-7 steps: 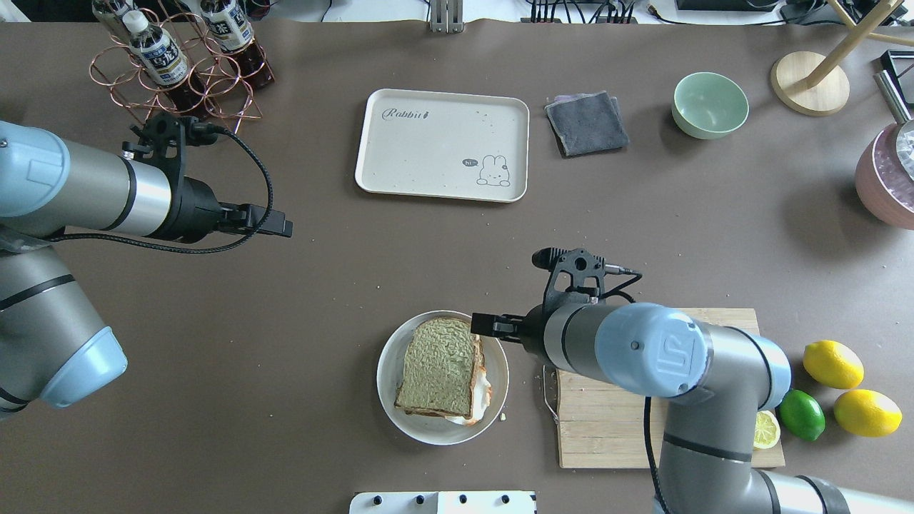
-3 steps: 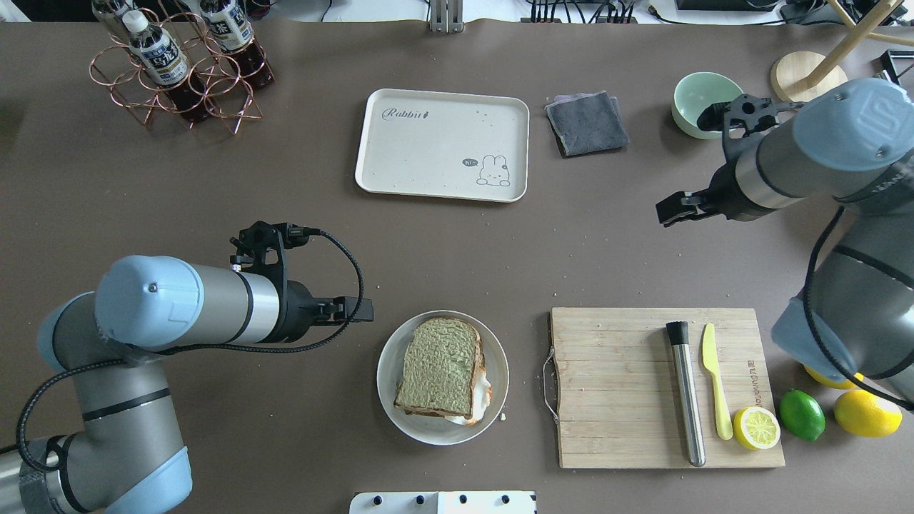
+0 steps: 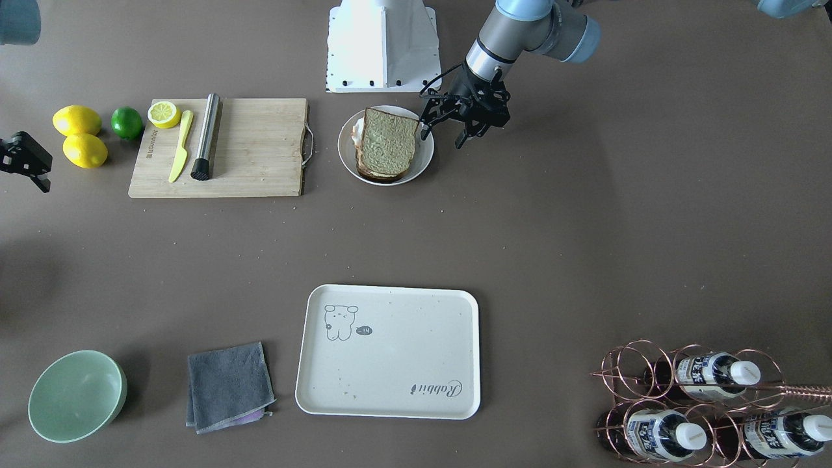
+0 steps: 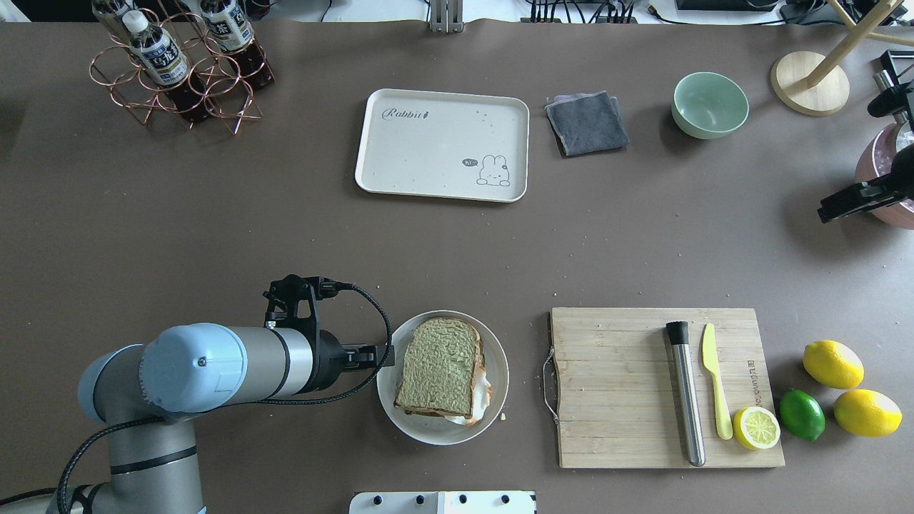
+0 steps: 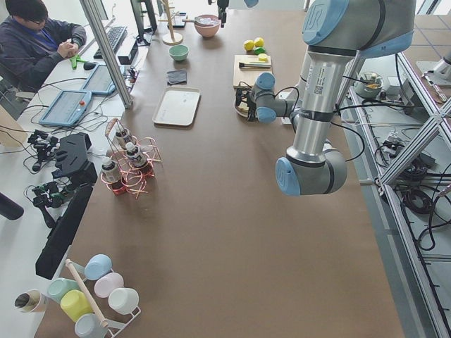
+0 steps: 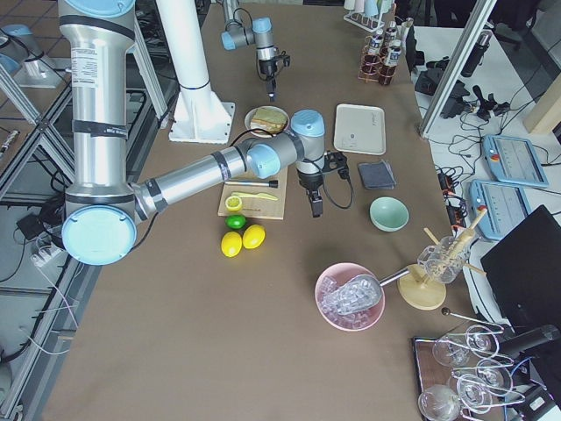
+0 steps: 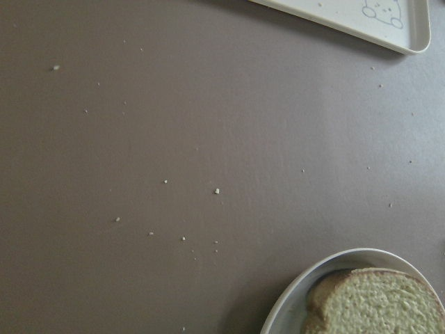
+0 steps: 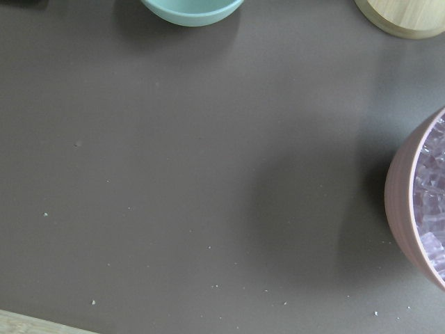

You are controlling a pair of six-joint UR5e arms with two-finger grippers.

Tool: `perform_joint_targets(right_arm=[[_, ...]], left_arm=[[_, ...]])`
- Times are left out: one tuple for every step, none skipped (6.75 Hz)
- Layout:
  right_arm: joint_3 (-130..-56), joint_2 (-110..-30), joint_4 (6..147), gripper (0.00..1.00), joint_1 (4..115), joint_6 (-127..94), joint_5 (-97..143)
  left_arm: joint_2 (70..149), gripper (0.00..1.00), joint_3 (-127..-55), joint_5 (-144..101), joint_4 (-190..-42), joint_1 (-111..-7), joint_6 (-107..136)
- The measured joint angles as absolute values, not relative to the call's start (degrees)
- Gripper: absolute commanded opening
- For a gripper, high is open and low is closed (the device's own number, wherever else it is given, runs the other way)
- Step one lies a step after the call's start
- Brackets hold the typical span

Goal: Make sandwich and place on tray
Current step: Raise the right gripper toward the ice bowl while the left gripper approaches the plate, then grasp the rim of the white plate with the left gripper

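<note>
Brown worktop (image 4: 285,228) carries everything; the sandwich (image 4: 439,368), greenish toast with egg white showing at one edge, lies on a round white plate (image 4: 428,436) at the robot's side of the worktop, not on the tray (image 4: 428,160), which lies well apart across the worktop; the left fingers (image 4: 382,355) stand apart, at the plate's rim on the robot's left, beside the bread and gripping nothing; the right fingers (image 4: 832,208) hang at the worktop's far right end beside a pink bowl of ice (image 8: 407,202), and whether they are apart or together I cannot tell; a wooden cutting board (image 4: 614,385) to the right of the plate bears a steel rod (image 4: 687,400), a yellow knife (image 4: 714,385) and a half lemon (image 4: 757,427); two lemons (image 4: 832,364) and a lime (image 4: 801,414) lie beside it; a grey cloth (image 4: 587,123) and a green bowl (image 4: 710,105) lie right of the tray.
</note>
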State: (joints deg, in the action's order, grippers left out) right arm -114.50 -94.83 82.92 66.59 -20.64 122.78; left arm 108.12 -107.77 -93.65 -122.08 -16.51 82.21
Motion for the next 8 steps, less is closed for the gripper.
perform_joint_targets(right_arm=[[-114.04,-97.24,80.87,1.00,69.12,-17.98,124.51],[-113.71,-98.31,79.99,1.00,70.51,-16.49,125.50],[-113.36,-98.77,79.68,1.00,71.37,-15.85,125.98],[-113.06,-99.08,79.61,1.00,72.06,-15.30,126.24],[-112.84,-99.40,79.61,1.00,72.66,-14.58,126.37],[-112.66,-99.49,79.60,1.00,72.99,-14.24,126.44],[-112.48,-99.49,79.59,1.00,73.16,-14.12,126.46],[-112.39,-99.50,79.61,1.00,73.24,-14.08,126.47]], left_arm=[[108.34,0.60,-107.38,-93.22,-122.10,-16.06,82.48],[108.85,0.60,-106.51,-93.06,-122.14,-15.84,82.57],[109.60,0.57,-105.33,-93.01,-122.16,-15.78,82.58],[110.10,0.45,-104.46,-93.00,-122.16,-15.75,82.55],[110.30,0.41,-103.96,-92.99,-122.17,-15.74,82.48],[110.39,0.40,-103.58,-92.99,-122.17,-15.74,82.38],[110.41,0.39,-103.21,-92.99,-122.17,-15.61,82.26],[110.43,0.34,-103.02,-92.99,-122.17,-15.40,82.16]])
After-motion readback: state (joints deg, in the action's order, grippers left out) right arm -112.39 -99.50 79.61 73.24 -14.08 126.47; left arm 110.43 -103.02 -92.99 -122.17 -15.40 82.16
